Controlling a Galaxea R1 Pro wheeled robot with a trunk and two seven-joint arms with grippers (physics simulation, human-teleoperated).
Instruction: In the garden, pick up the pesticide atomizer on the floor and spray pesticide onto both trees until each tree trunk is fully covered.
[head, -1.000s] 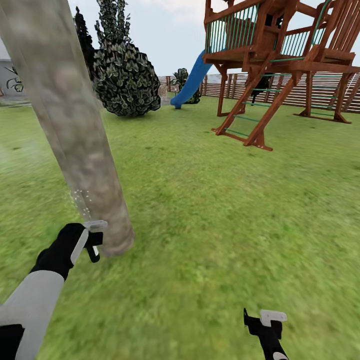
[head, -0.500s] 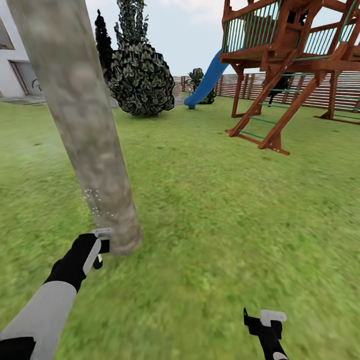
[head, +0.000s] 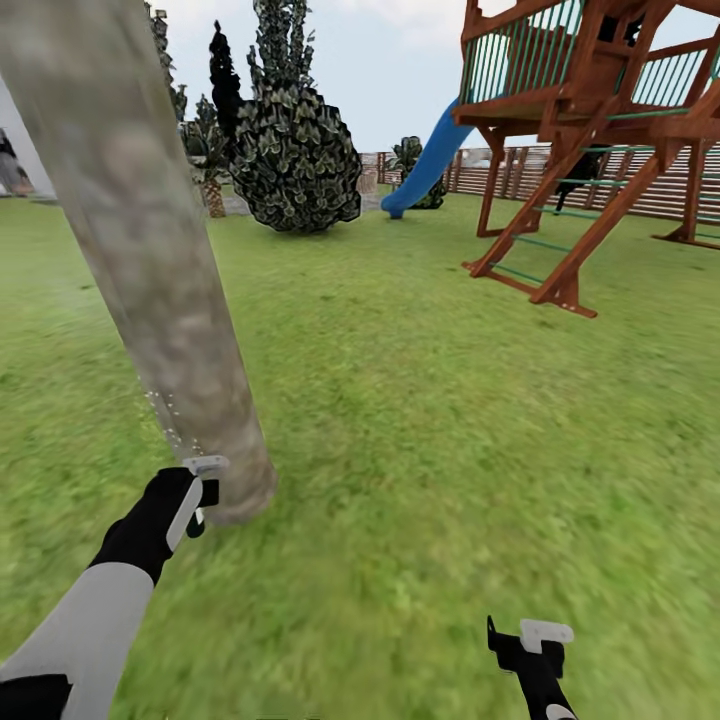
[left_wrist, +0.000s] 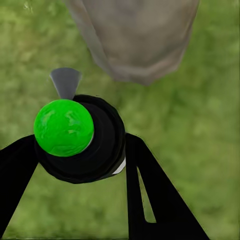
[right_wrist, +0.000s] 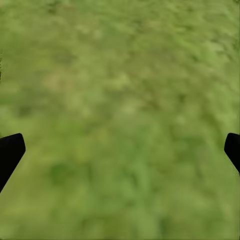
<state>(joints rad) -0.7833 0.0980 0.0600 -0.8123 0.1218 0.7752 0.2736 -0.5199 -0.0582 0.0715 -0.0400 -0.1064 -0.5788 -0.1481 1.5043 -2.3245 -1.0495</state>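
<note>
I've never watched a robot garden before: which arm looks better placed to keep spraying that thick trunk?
The left. Its gripper holds the atomizer beside the tree trunk, with white specks on the bark. The right gripper hangs open over grass.

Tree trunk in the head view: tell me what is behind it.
Behind the tree trunk lies grass, with a dark leafy bush farther back. Whatever stands directly behind the trunk is covered.

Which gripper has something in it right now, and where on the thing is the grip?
The left gripper is shut on the black pesticide atomizer with a green top, fingers clamping opposite sides of its round body. The right gripper is open over blurry green grass.
</note>
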